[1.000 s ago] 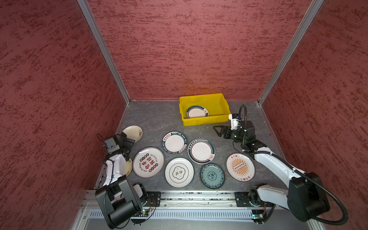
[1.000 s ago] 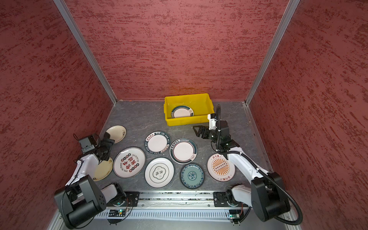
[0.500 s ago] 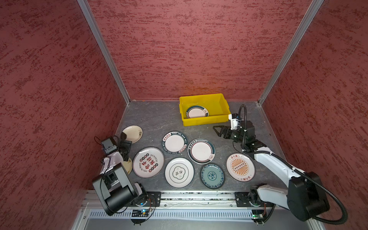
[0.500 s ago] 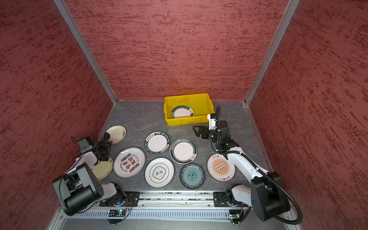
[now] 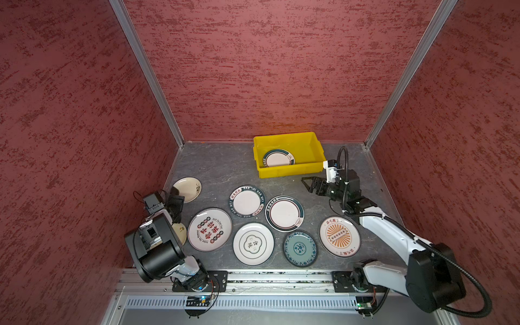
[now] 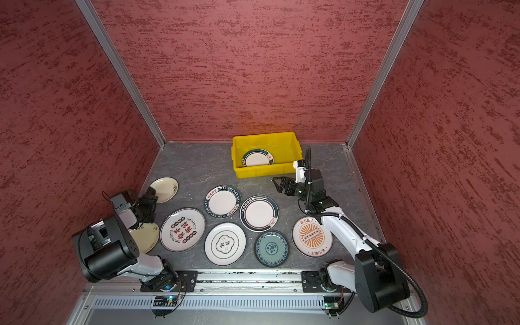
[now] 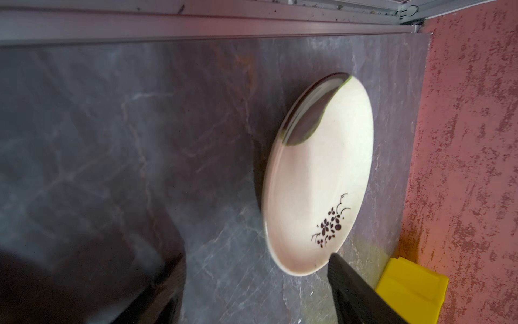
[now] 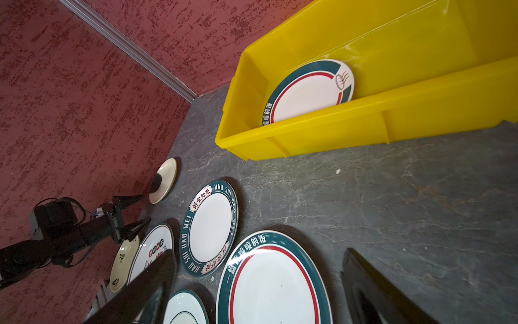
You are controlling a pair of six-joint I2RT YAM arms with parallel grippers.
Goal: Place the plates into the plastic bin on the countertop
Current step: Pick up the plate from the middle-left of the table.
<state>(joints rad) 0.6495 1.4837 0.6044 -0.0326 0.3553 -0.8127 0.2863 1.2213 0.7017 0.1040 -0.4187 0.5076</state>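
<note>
1. Yellow rectangular plastic bin [image 8: 308, 134]: smooth moulded plastic, glossy, with light streaks along its inner wall.
2. Cream round plate with the dark flower sprig [image 7: 316, 174]: glazed and shiny, with a dark painted patch near its rim.
3. White round plate with the teal-and-red rim [image 8: 274, 286]: slick glaze, bright glare on the edge.
4. Dark grey stone-look countertop [image 7: 112, 126]: smooth, pale-veined, with only a dull sheen.
5. Red walls [image 5: 267, 70]: rough, blotchy, matt.
6. Silver corner strips [image 5: 146, 70]: bare brushed metal.

My left arm folds low at the near left; my left hand [image 5: 176, 197] points right and down, jaws apart; my right arm stretches far; my right hand [image 5: 306, 184] points left, jaws wide, holding nothing.
</note>
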